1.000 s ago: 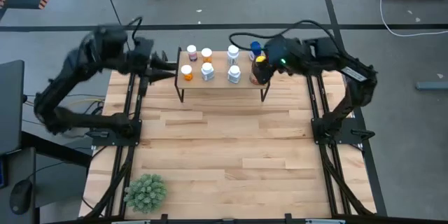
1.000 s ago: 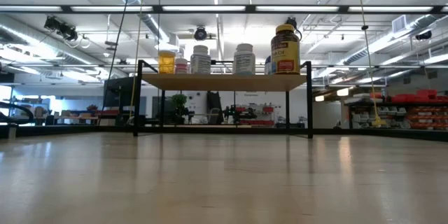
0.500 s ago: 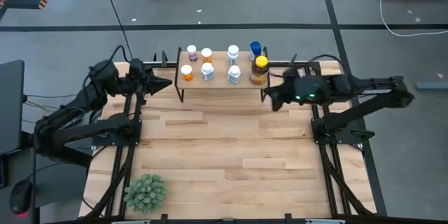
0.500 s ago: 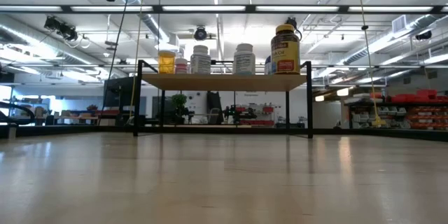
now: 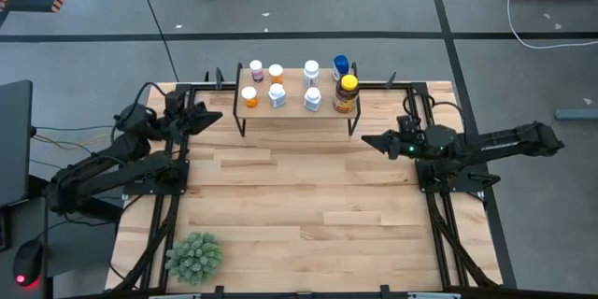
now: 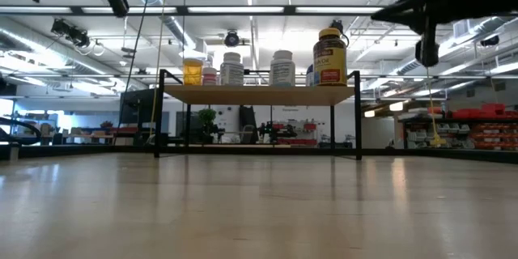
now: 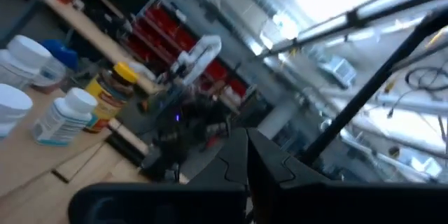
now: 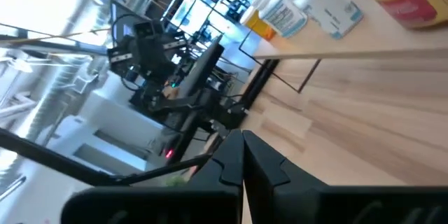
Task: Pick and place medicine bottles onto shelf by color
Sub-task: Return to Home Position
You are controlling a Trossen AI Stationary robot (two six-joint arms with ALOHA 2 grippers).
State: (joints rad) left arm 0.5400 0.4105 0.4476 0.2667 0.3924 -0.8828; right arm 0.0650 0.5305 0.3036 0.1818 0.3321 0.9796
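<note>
The shelf (image 5: 294,108) stands at the table's far middle on thin black legs. Several medicine bottles stand upright on it: a pinkish one (image 5: 256,70), orange ones (image 5: 249,97), white ones (image 5: 312,100), a blue one (image 5: 340,64) and a larger amber one with a yellow cap (image 5: 346,93). The low view shows the same shelf (image 6: 259,95) and amber bottle (image 6: 329,57). My left gripper (image 5: 218,113) hangs shut off the shelf's left end. My right gripper (image 5: 365,138) hangs shut near the shelf's right front leg. Both sets of fingers are empty in the left (image 7: 246,159) and right (image 8: 242,159) wrist views.
A green spiky plant (image 5: 194,255) sits at the table's near left corner. Black frame rails run along the left (image 5: 173,182) and right (image 5: 432,187) table edges under the arms. Bare wooden tabletop (image 5: 299,206) stretches from the shelf to the near edge.
Both arms have sunk and folded back from the shelf. My right gripper has left the spot above the amber bottle and gone down toward the table's right and near side, rolling as it went. My left gripper has dropped and drawn back to the left. All bottles stay put.
</note>
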